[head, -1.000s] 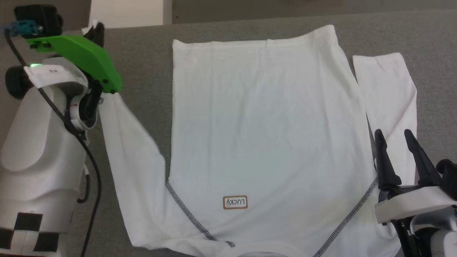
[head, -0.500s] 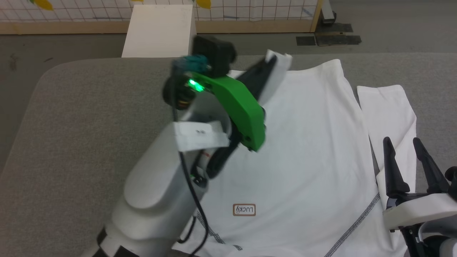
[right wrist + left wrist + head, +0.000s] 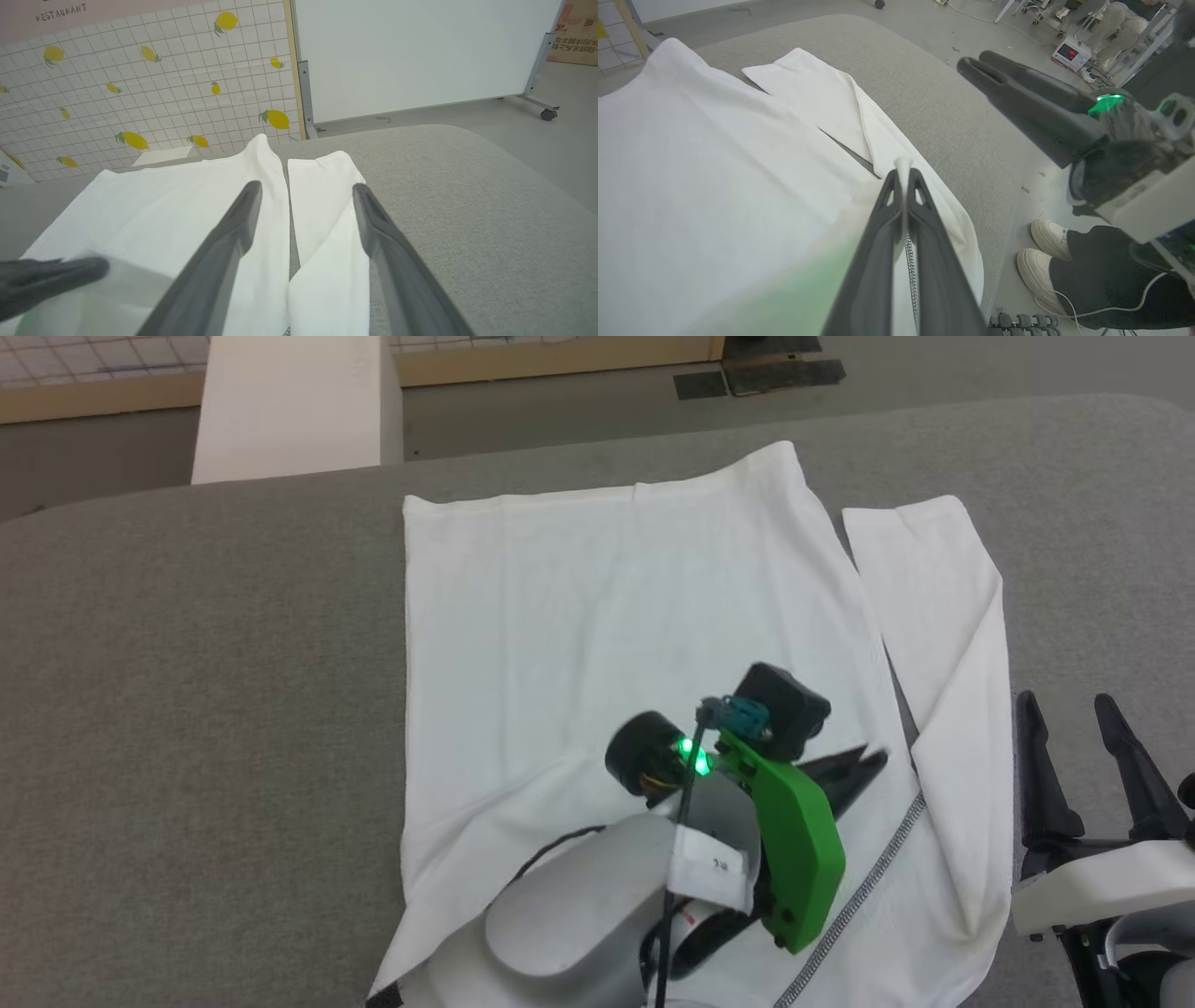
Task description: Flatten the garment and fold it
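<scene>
Here, my left gripper [image 3: 873, 763] pinches the shirt [image 3: 579, 616] sleeve over its body; I should lay it flat, edges aligned. My right gripper [image 3: 1066, 702] hovers, fingers apart.

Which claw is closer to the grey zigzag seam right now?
Left. The left claw is shut on a pinch of the garment directly over the zigzag seam; the right claw stands open farther right, beyond the outstretched sleeve.
</scene>
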